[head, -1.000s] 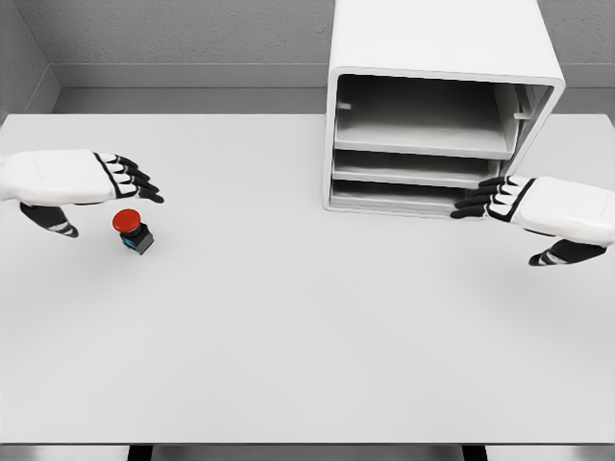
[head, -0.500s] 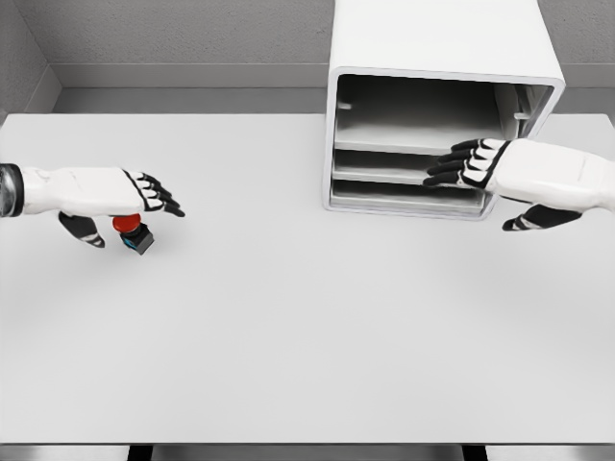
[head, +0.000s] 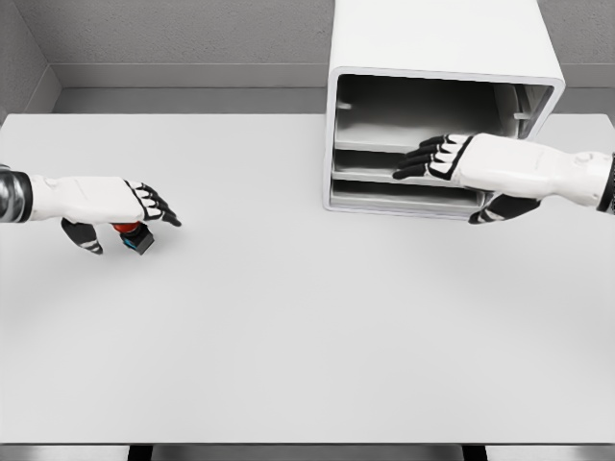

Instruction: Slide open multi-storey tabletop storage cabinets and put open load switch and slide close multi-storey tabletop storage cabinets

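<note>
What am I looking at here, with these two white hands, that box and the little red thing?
This is a simulator's render, seen from a camera on a humanoid robot's head, looking down at a white table. The two white arms are its own. The left robot hand hovers right over a small switch with a red button, fingers extended; it does not seem to hold it yet. The right robot hand reaches, fingers spread, across the front of a white storage cabinet with stacked shelf-like trays, at the middle level, gripping nothing that I can see. The cabinet stands at the table's far side. The job is to put the switch inside the cabinet and close it.
</note>
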Motion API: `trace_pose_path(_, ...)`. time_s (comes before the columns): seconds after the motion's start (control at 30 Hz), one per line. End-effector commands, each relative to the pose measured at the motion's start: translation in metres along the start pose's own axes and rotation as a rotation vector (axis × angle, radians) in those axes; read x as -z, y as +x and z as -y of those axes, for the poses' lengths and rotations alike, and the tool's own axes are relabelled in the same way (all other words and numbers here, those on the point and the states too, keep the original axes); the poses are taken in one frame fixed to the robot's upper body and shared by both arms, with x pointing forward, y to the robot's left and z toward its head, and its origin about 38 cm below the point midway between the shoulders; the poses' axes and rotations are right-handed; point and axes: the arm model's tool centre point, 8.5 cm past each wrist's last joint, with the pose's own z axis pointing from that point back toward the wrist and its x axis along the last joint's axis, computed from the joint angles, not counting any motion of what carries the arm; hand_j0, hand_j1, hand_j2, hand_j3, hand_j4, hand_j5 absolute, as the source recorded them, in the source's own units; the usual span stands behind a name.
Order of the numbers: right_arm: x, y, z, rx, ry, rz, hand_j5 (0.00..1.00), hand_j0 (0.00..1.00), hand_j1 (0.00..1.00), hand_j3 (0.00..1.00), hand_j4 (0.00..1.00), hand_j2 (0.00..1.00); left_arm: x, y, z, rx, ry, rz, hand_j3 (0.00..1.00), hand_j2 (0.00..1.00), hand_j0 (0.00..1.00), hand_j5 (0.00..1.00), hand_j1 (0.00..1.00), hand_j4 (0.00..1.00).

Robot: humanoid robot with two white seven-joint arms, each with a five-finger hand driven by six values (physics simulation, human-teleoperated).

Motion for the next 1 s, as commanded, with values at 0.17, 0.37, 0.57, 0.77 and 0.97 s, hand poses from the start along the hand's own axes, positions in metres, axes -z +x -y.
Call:
trace_pose_path(0.17,0.018,-0.007,0.000,0.019,-0.007,0.009,1.00,1.00,1.00,1.00,1.00,1.00,0.004,-0.006,0.003,-0.009,-0.009,-0.019,0.89,0.89,0.89,0.89,0.89,0.89)
trace_pose_path(0.37,0.036,-0.016,-0.003,0.046,0.005,0.017,1.00,1.00,1.00,1.00,1.00,1.00,0.004,-0.006,0.003,-0.009,-0.009,-0.019,0.76,0.76,0.76,0.76,0.76,0.76)
trace_pose_path(0.57,0.043,-0.034,0.004,0.093,-0.006,-0.056,1.00,1.00,1.00,1.00,1.00,1.00,0.004,-0.006,0.003,-0.008,-0.008,-0.018,0.66,0.66,0.66,0.66,0.66,0.66)
trace_pose_path(0.77,0.055,-0.050,0.001,0.107,0.027,-0.111,1.00,1.00,1.00,1.00,1.00,1.00,0.005,-0.005,0.003,-0.006,-0.010,-0.016,0.54,0.54,0.54,0.54,0.54,0.54)
trace_pose_path(0.97,0.063,-0.056,0.002,0.134,0.051,-0.172,1.00,1.00,1.00,1.00,1.00,1.00,0.002,-0.006,0.003,-0.004,-0.010,-0.021,0.45,0.45,0.45,0.45,0.45,0.45)
